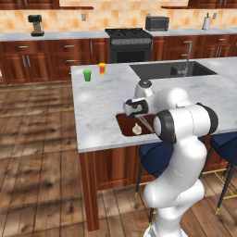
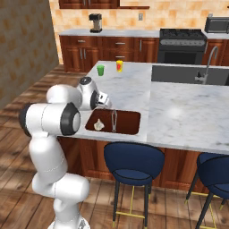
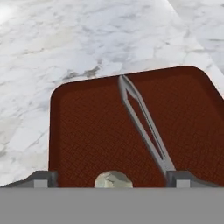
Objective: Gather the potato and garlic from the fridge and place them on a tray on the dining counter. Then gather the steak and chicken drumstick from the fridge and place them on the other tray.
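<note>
The garlic (image 1: 137,129) (image 2: 99,125) (image 3: 113,180), a small off-white bulb, lies on a red-brown tray (image 1: 121,124) (image 2: 129,120) (image 3: 87,127) near the front edge of the dining counter (image 1: 102,102) (image 2: 188,112). My gripper (image 1: 138,118) (image 2: 105,108) (image 3: 111,179) hangs just above the bulb, open, with the fingertips (image 3: 41,178) wide on either side and clear of it. A thin grey looped utensil (image 1: 147,124) (image 2: 113,120) (image 3: 144,122) lies on the tray beside the garlic. The potato, steak, chicken drumstick, fridge and other tray are out of view.
A green cup (image 1: 87,75) (image 2: 100,69) and a yellow-red cup (image 1: 102,69) (image 2: 119,65) stand at the counter's far corner. The dark sink (image 1: 171,69) (image 2: 188,74) with its tap lies beyond. Blue stools (image 1: 155,155) (image 2: 132,161) stand under the near edge.
</note>
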